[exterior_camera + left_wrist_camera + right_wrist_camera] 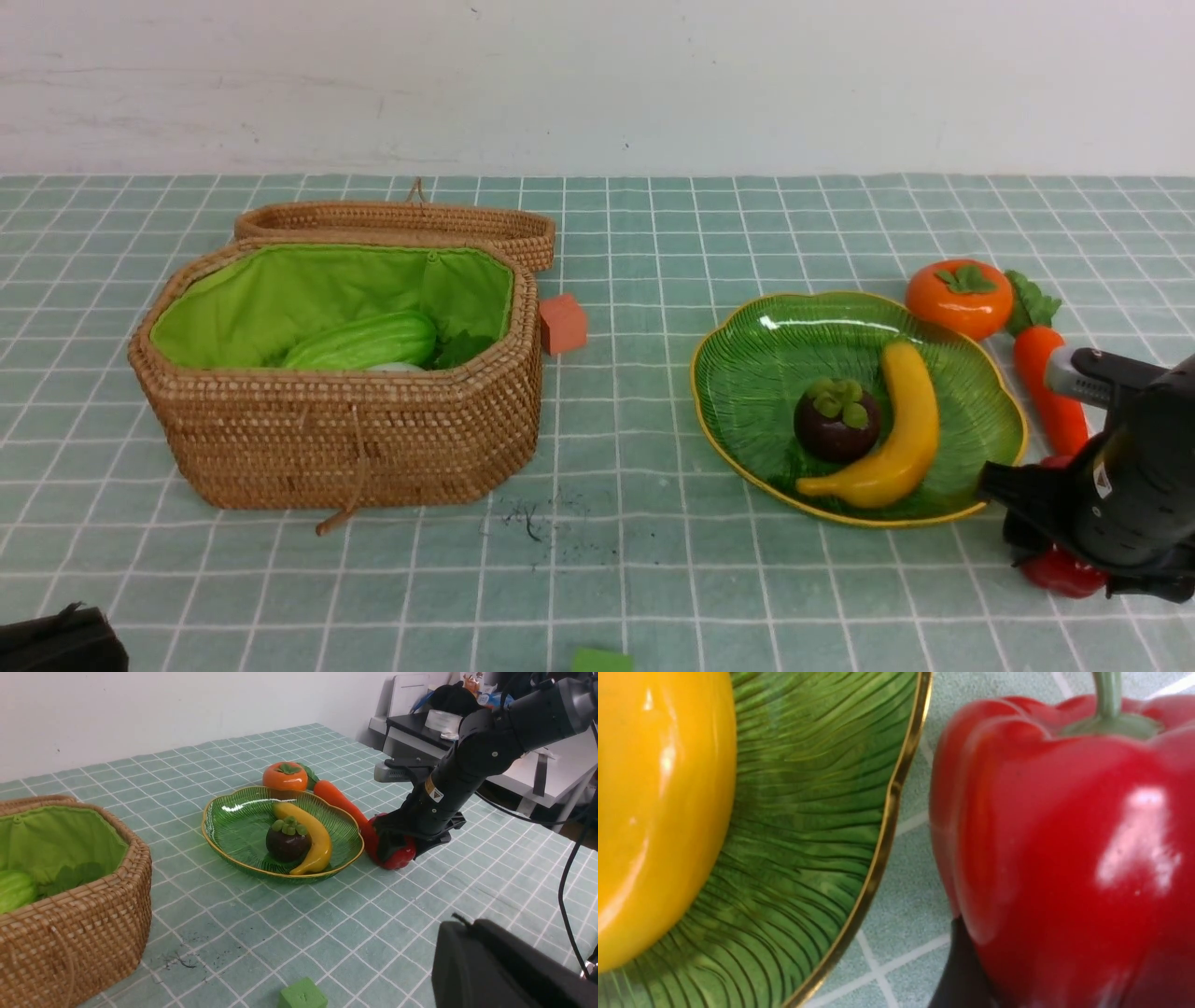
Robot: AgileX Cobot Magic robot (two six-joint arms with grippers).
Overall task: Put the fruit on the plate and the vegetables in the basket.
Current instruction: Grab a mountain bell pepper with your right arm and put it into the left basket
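Bright, even light fills the front view; white highlights gleam on the plate. Up close in the right wrist view, glare streaks the red pepper, slightly soft.

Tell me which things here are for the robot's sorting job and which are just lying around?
For the job:
- banana, mangosteen, persimmon
- carrot, pepper, gourd, white vegetable
- plate, basket

Just lying around:
- reddish block
- green block
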